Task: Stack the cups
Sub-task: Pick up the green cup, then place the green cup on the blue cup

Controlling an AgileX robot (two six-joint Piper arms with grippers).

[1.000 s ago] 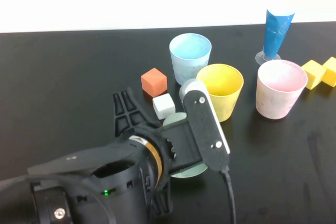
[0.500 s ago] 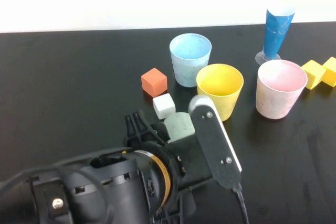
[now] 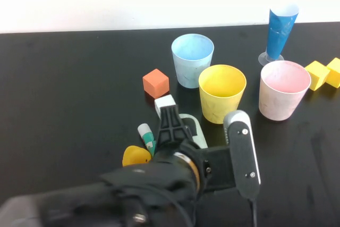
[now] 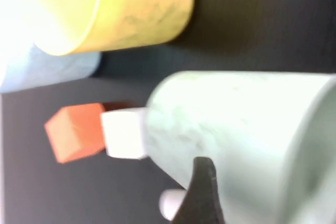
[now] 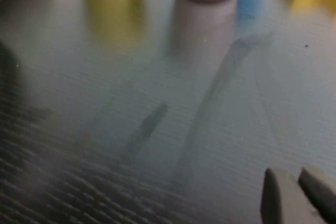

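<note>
— Four cups in play; which one is the left end effector (image 3: 178, 127) on?
— The pale green cup (image 4: 236, 129). It sits right against the left end effector, near the front of the surface (image 3: 79, 78), just in front of the white cube (image 3: 164, 103). You can't tell from these views whether it is clamped or let go.
— So which step?
— Judging by the layout, you're at the first stack: the green cup needs to be carried into the yellow cup (image 3: 222, 91), its nearest neighbour. That calls for a firm hold, a lift above the yellow rim, and an upright drop.
— Anything inside them?
— Yellow, light blue cup (image 3: 192, 57) and pink cup (image 3: 284, 89) all stand upright, apart, and look empty.
— And the right end effector (image 5: 294, 192)?
— Closed on nothing, hovering over bare surface, short of the pink cup.
</note>
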